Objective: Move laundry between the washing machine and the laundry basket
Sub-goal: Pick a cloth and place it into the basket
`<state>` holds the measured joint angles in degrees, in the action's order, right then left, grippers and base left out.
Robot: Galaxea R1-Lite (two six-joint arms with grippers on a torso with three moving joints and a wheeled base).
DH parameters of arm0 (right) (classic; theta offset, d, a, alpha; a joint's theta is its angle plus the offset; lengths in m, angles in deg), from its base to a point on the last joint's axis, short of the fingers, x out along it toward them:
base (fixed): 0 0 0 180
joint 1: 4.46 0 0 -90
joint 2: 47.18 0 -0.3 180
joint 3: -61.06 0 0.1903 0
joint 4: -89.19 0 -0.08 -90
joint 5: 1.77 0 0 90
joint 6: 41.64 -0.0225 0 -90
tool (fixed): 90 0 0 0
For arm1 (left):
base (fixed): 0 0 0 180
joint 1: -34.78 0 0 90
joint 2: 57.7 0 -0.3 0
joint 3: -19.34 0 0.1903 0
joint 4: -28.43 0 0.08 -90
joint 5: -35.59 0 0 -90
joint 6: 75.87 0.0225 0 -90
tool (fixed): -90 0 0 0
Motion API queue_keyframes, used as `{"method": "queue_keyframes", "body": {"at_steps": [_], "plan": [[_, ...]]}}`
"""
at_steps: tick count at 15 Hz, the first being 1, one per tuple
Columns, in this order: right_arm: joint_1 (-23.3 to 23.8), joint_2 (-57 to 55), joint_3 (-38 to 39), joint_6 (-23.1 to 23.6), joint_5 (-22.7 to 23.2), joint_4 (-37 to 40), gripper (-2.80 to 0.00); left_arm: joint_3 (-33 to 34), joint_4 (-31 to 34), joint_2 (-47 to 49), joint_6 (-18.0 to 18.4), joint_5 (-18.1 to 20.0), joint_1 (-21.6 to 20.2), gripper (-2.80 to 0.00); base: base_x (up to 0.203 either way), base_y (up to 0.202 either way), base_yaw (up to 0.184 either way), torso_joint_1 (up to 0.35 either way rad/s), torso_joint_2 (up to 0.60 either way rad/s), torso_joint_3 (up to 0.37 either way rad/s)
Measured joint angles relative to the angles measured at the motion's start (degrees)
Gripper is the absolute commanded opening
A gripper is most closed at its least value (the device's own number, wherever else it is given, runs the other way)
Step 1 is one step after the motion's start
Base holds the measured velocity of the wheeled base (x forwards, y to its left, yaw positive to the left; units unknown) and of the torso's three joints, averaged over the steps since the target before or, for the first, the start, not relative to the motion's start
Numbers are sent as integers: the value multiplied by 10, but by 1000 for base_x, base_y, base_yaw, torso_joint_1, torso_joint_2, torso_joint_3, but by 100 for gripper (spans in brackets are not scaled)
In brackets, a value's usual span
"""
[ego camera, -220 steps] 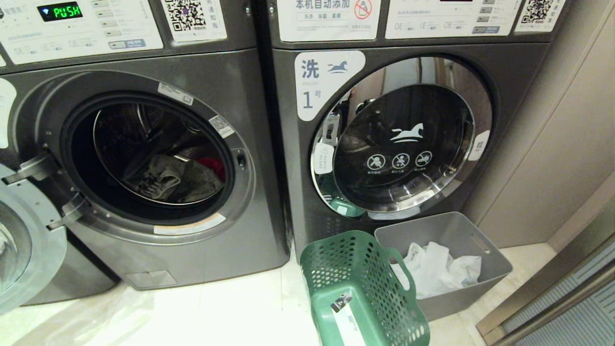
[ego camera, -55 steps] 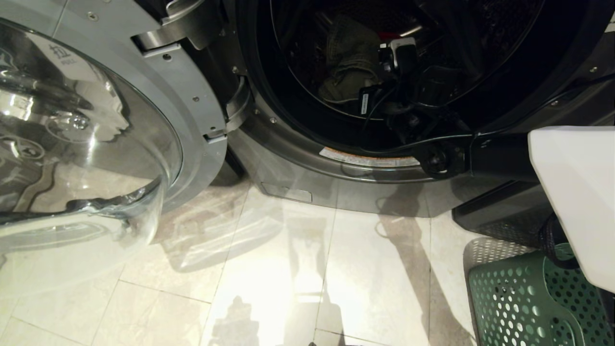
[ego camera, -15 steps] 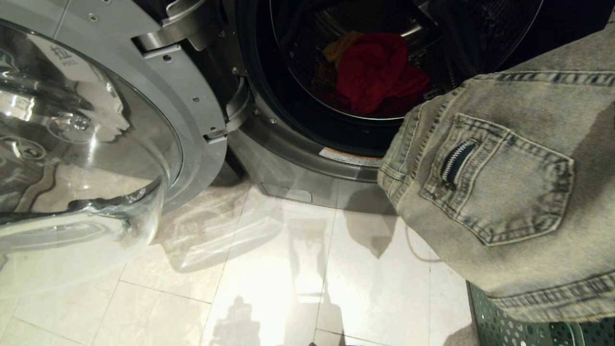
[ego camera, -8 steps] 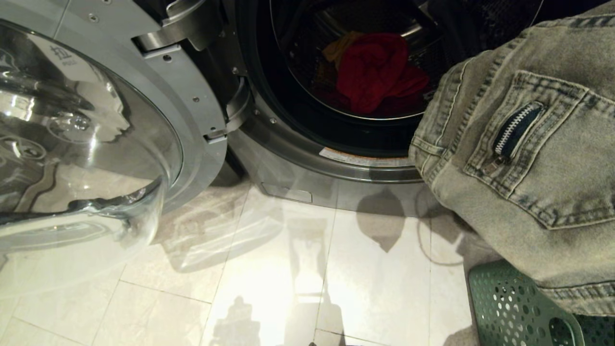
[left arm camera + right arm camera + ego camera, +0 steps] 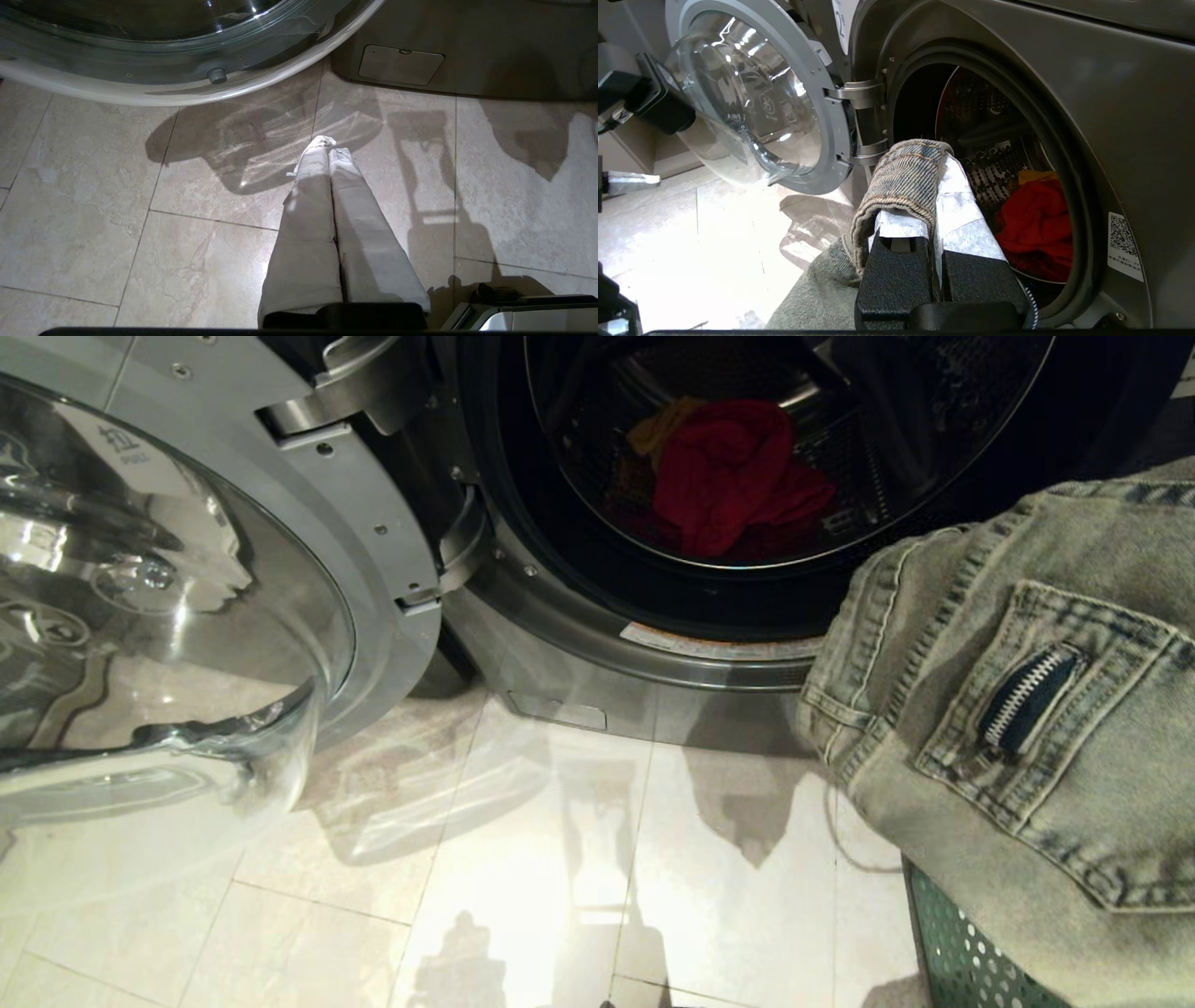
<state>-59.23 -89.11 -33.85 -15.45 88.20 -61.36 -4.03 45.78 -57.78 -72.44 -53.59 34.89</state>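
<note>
Pale floor tiles (image 5: 523, 859) carry the whole work area, with the washing machine (image 5: 579, 644) standing open at the back. Farthest left, the glass door (image 5: 168, 597) is swung fully clear of the opening. The left end effector (image 5: 330, 144) hangs parked over bare tile beside the door, fingers clenched together on nothing. At centre, the red-pink garment (image 5: 738, 476) lies in the drum (image 5: 868, 439) with the yellow-orange garment (image 5: 658, 425) just behind it. To the right, the right end effector (image 5: 936, 177) is outside the drum opening, clenched on a fold of the denim piece (image 5: 1018, 709); the cloth hangs from the fingers with its long axis running downward. The laundry basket (image 5: 952, 952) lies directly beneath the hanging denim, only its perforated wall visible under the lower folds. The right arm alone is in position; the next move is judged to be lowering and releasing over the basket. Whether the hem already rests inside the basket cannot be determined.
</note>
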Motion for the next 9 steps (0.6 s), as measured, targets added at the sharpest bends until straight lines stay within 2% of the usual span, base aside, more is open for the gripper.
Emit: {"method": "queue_keyframes", "body": {"at_steps": [3,9], "plan": [[0,7,8,10,1,0,-280,0,0,0,0,0,0,-280,-1,1,-32,1,4,0],[0,10,14,12,0,-1,-280,0,0,0,0,1,0,-280,2,6,-171,3,3,0]]}}
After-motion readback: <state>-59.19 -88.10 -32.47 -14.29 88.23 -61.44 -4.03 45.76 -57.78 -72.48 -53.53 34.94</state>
